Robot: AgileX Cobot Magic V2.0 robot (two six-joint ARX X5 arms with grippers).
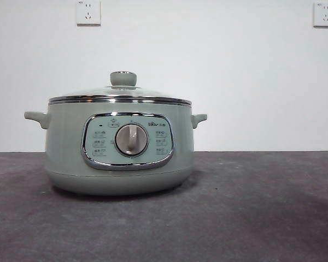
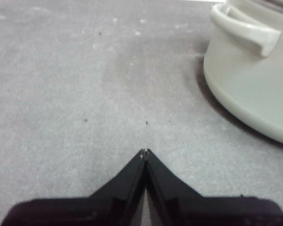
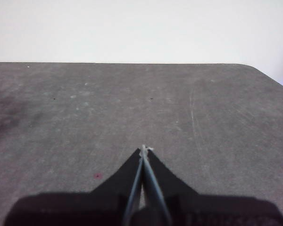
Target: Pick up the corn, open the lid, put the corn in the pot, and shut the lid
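Two grippers are in view, each only through its own wrist camera; neither appears in the front view.

1. Table (image 1: 273, 218): dark grey, matte surface with faint scuffs and specks. It extends ahead of both grippers. A white wall stands behind it, carrying two wall sockets (image 1: 88, 12).

2. Pot (image 1: 119, 147): pale sage-green electric cooker, standing upright on the table. Two small side handles project from the body just below the rim. A chrome-framed control panel (image 1: 128, 141) faces the front camera, with a silver dial (image 1: 131, 140) at its centre. In the left wrist view, one side of the pot (image 2: 247, 80) and one handle (image 2: 247, 28) lie ahead of the left gripper and off to one side, clear of the jaws.

3. Lid (image 1: 120, 94): glass dome with steel rim, seated on the pot. The rim lies level all round. A sage-green knob (image 1: 123, 78) stands at the top centre.

4. Left gripper (image 2: 145, 151): jaws pressed together, tips meeting, nothing between them. It hangs above bare table near the pot, with no contact.

5. Right gripper (image 3: 144, 149): jaws pressed together, nothing between them. Bare table lies ahead of it up to the far edge and a rounded corner. The pot does not appear in this view.

6. Corn: not visible in any view; whether it lies inside the pot cannot be told.
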